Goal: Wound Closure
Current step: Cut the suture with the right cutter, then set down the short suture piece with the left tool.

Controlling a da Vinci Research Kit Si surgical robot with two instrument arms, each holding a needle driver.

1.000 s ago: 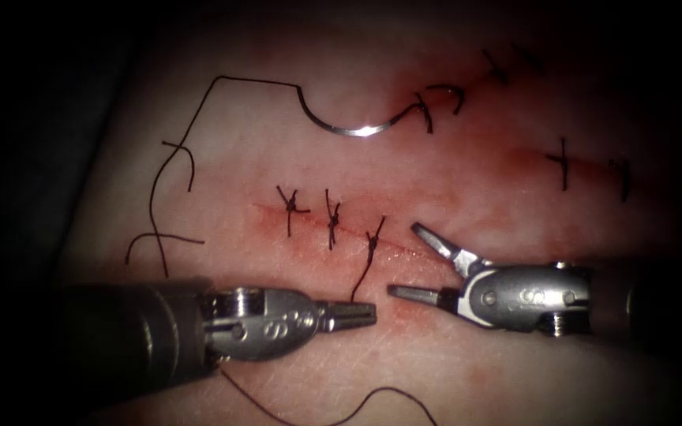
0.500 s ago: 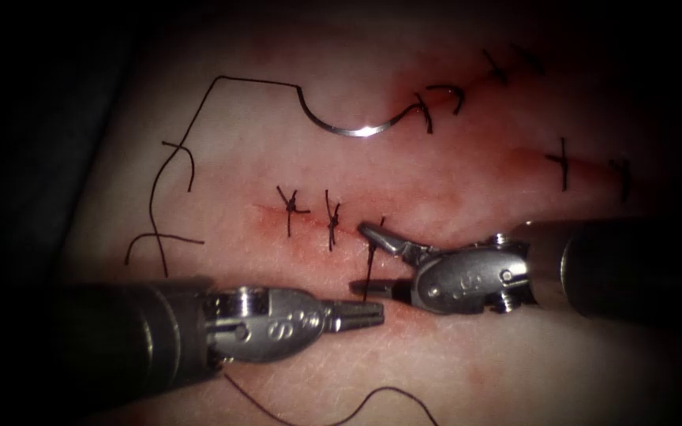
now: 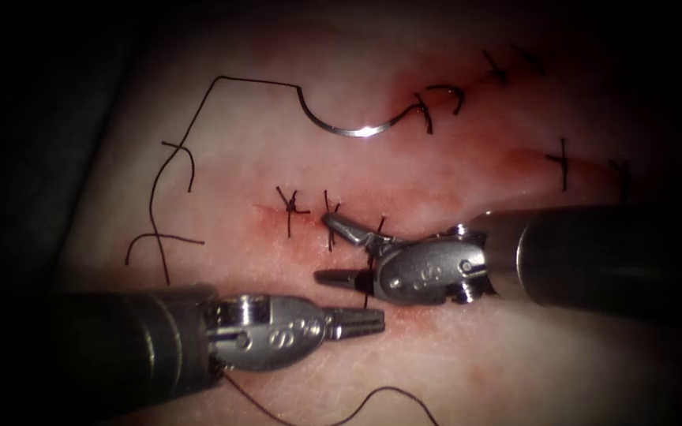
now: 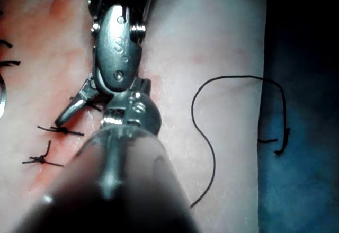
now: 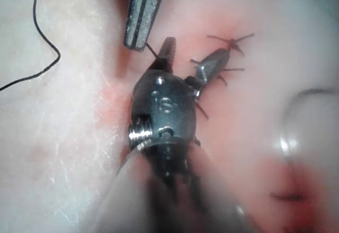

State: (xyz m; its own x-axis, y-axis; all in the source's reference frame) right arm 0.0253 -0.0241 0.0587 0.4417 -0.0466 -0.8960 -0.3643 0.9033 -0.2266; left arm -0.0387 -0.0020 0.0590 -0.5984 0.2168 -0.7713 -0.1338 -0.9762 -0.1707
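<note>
While our left hand (image 3: 361, 319) pinches the thread (image 3: 367, 278) tight, our right hand (image 3: 333, 251) has come in spread wide around it. The needle (image 3: 354, 128) lies loose on the tissue (image 3: 222, 166). We think snipping needs care.

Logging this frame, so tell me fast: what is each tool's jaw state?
Left arm's steel needle driver: shut on the dark thread tail.
Right arm's steel needle driver: open around that tail, holding nothing.
</note>
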